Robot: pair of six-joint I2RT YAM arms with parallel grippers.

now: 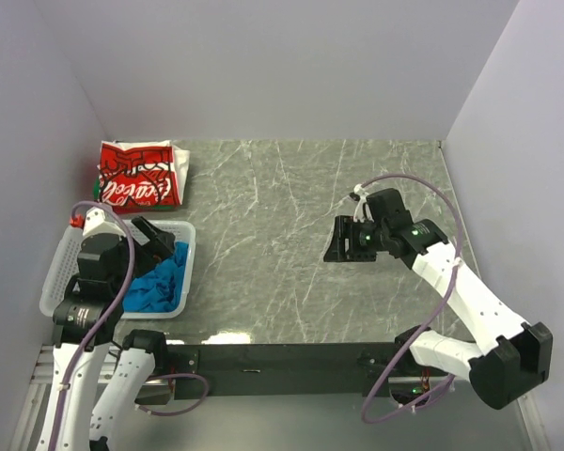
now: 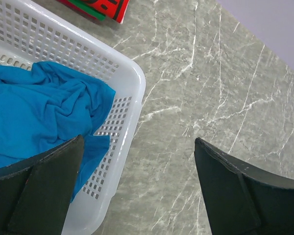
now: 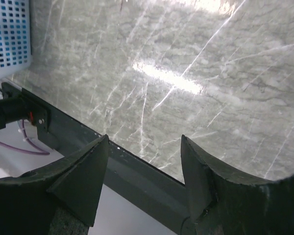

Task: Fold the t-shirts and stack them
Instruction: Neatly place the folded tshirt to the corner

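empty, wide-open left gripper hangs over the blue t-shirt in the basket, probably to grasp it next; right gripper part-open, empty.

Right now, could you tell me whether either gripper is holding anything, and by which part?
Nothing is held. The left gripper hangs open above the basket rim and the blue t-shirt; the right gripper is open over the marble table.
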